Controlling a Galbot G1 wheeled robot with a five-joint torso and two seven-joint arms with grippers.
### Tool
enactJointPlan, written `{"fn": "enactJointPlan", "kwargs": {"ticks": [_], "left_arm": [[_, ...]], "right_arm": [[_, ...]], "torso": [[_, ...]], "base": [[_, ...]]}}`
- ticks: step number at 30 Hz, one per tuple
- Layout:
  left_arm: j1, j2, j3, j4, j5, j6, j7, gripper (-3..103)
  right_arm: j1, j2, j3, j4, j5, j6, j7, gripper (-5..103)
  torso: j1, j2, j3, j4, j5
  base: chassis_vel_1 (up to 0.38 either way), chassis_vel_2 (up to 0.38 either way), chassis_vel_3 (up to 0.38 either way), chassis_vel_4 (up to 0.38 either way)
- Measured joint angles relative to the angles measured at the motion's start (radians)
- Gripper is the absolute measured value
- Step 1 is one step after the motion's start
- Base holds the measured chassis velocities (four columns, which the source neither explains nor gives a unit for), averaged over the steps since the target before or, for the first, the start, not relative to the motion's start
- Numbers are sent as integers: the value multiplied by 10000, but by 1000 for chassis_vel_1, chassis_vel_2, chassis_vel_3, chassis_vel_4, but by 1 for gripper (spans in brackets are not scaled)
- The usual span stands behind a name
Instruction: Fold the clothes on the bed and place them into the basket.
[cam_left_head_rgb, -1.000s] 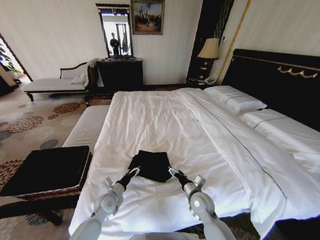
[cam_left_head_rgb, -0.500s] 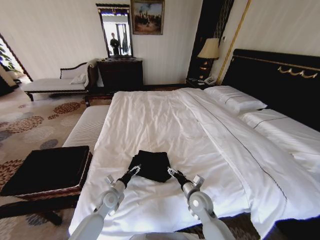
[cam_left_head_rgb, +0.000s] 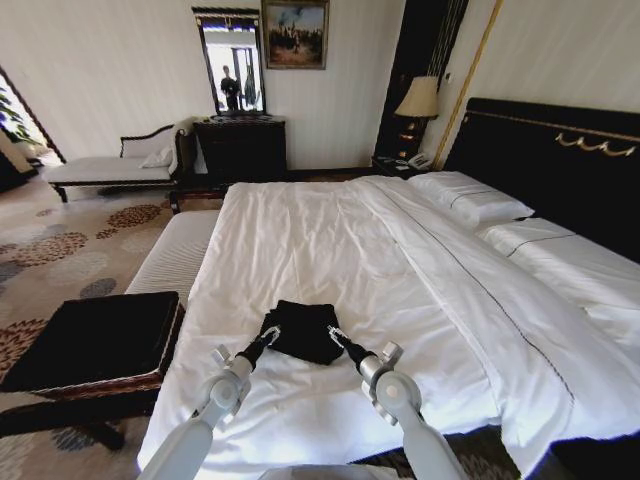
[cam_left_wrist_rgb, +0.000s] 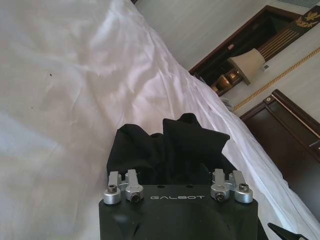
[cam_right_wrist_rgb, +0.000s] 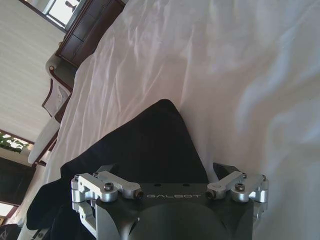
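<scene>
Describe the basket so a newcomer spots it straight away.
Start from the big white bed; off its foot corner on the robot's left, a low rectangular basket sits beside a pale striped bench. Its brown wicker rim and black lining set it apart; the black T-shirt lies on the duvet instead.

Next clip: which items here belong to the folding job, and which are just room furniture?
Job: T-shirt on the bed; basket; left end effector and right end effector, both at the T-shirt.

Lying about: chaise, lamp, mirror, painting.
</scene>
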Motion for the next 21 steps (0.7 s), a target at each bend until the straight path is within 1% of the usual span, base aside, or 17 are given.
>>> {"fn": "enactJointPlan", "kwargs": {"ticks": [2, 3, 4, 5, 8, 10, 11, 12, 14, 15, 17, 18, 20, 21], "left_arm": [[-93, -62, 41, 71, -1, -9, 6, 48], [-93, -62, 41, 71, -1, -9, 6, 48], [-139, -77, 69, 105, -1, -16, 11, 43], [-169, -86, 87, 126, -1, -21, 15, 43], [-263, -138, 179, 198, 25, -30, 30, 27], [-275, -147, 200, 213, 42, -33, 31, 27], [-293, -167, 252, 241, 74, -41, 31, 16], [-303, -190, 300, 262, 94, -49, 31, 16], [-314, -228, 353, 290, 110, -59, 32, 7], [-314, -228, 353, 290, 110, -59, 32, 7], [-316, -288, 395, 313, 151, -101, 47, 4], [-315, -296, 406, 315, 198, -139, 83, 4], [-312, -291, 430, 315, 306, -214, 143, 4], [-312, -291, 430, 315, 306, -214, 143, 4]], "right_arm": [[179, 14, -116, -305, -53, -37, -32, 100], [179, 14, -116, -305, -53, -37, -32, 100], [245, 21, -161, -400, -21, -83, -56, 100], [286, 30, -183, -448, 38, -110, -74, 100], [422, 100, -234, -626, 256, -185, -87, 100], [438, 110, -245, -652, 278, -193, -92, 101], [464, 130, -270, -696, 309, -208, -112, 97], [479, 142, -286, -722, 313, -212, -127, 97], [508, 159, -308, -777, 314, -212, -147, 87], [508, 159, -308, -777, 314, -212, -147, 87], [535, 181, -321, -821, 302, -213, -206, 76], [538, 186, -329, -835, 258, -213, -245, 76], [538, 189, -351, -842, 139, -182, -307, 65], [538, 189, -351, -842, 139, -182, -307, 65]], "torso": [[1, 0, 0, -1, 0], [1, 0, 0, -1, 0], [0, 0, 0, -1, 0], [1, 0, 0, -2, 0], [0, 0, 0, -1, 0], [0, 0, 0, -1, 0], [1, 0, 0, -2, 0], [0, 0, 0, -1, 0], [0, 0, 0, -2, 0], [0, 0, 0, -2, 0], [0, 0, 0, -2, 0], [1, 0, 0, -2, 0], [1, 0, 0, -2, 0], [1, 0, 0, -2, 0]], "base": [[0, 0, 0, 0], [0, 0, 0, 0], [0, 0, 0, 0], [0, 0, 0, 0], [0, 0, 0, 0], [0, 0, 0, 0], [0, 0, 0, 0], [0, 0, 0, 0], [0, 0, 0, 0], [0, 0, 0, 0], [0, 0, 0, 0], [0, 0, 0, 0], [0, 0, 0, 0], [0, 0, 0, 0]]}}
